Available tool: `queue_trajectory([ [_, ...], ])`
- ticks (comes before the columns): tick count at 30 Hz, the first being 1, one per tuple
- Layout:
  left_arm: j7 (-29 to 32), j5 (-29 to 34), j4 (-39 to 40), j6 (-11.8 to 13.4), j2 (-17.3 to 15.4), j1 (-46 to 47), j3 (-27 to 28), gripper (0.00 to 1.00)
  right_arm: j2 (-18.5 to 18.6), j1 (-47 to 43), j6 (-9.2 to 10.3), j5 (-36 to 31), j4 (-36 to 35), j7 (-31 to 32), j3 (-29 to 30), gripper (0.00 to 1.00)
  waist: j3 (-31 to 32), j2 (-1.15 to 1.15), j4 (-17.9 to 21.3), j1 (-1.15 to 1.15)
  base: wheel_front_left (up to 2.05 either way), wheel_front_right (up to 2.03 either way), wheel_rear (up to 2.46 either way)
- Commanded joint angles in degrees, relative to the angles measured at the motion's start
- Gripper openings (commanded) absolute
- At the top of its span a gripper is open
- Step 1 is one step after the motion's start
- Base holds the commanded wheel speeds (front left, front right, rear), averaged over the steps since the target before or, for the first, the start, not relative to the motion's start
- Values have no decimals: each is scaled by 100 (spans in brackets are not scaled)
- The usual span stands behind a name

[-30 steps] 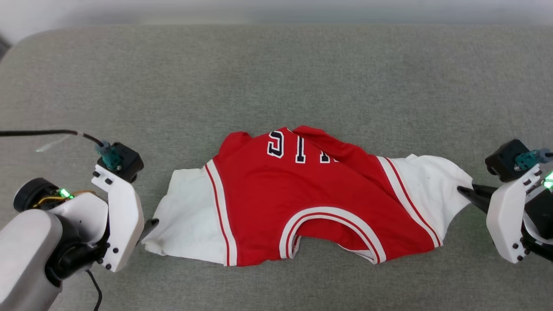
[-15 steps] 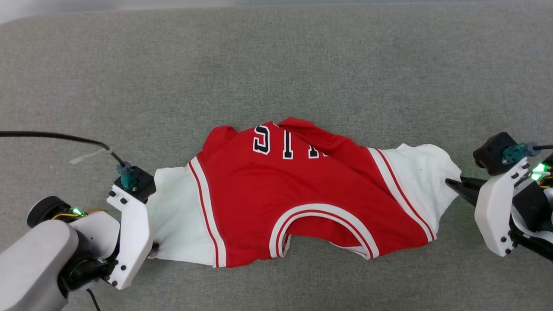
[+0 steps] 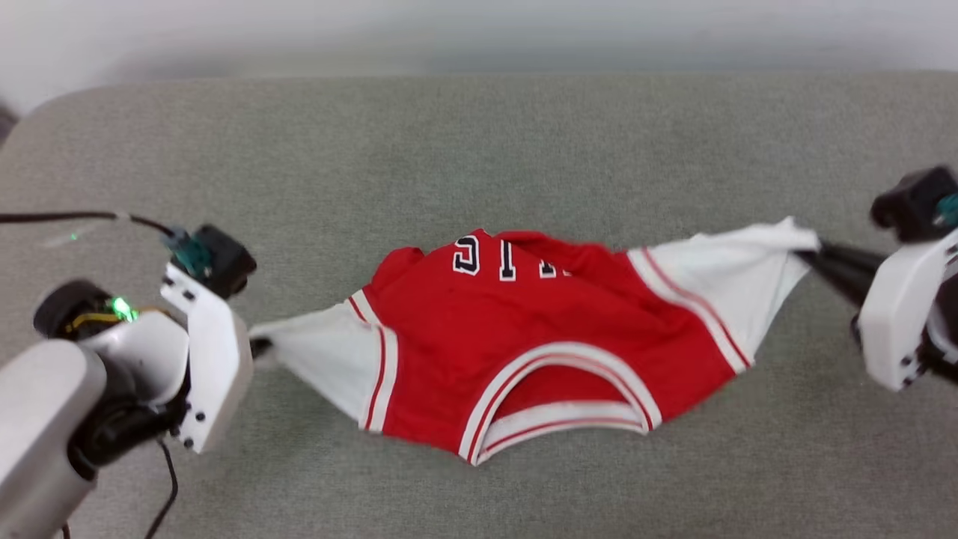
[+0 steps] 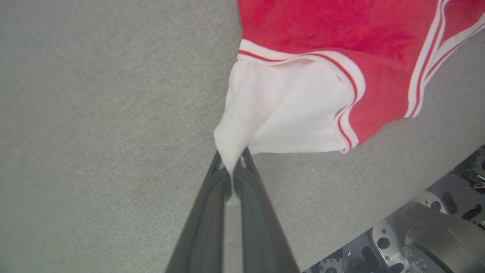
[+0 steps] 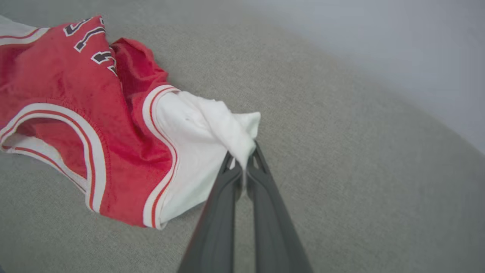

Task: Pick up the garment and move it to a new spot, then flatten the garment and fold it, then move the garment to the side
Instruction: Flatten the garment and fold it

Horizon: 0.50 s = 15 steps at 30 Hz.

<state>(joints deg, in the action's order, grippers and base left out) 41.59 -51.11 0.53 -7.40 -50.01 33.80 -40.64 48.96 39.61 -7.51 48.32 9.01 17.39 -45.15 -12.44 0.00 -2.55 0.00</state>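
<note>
Beneath both finger pairs: grey woven cushion surface [image 3: 479, 135], broad; pale wall [image 3: 479, 30] beyond its far edge. Between the finger pairs: garment [image 3: 524, 352], red, long axis sleeve to sleeve, strung from one pair across to the other, middle sagging toward the cushion, neckline on the robot's side. At one end: left gripper [image 4: 232, 167], fingers pinched on white sleeve tip. At other end: right gripper [image 5: 244, 161], fingers pinched likewise. Neither arm nearer; judged mid-carry.

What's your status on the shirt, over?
Both jaws shut: left gripper on one white sleeve, right gripper on the other. The garment stretched between them. No obstruction on grey surface.
</note>
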Motion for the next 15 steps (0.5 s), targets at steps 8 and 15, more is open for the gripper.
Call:
queue_trajectory([
  [8, -383, 75, 505, 2, 26, 841, 394, 0, 218, 770, 4, -243, -311, 83, 339, 0, 167, 0, -101, 0, 0, 0, 0],
  [15, -636, 311, 518, 2, 417, 1985, 588, 0, 74, 1852, 4, -550, -300, 236, 641, 0, -100, 0, -104, 0, 0, 0, 0],
])
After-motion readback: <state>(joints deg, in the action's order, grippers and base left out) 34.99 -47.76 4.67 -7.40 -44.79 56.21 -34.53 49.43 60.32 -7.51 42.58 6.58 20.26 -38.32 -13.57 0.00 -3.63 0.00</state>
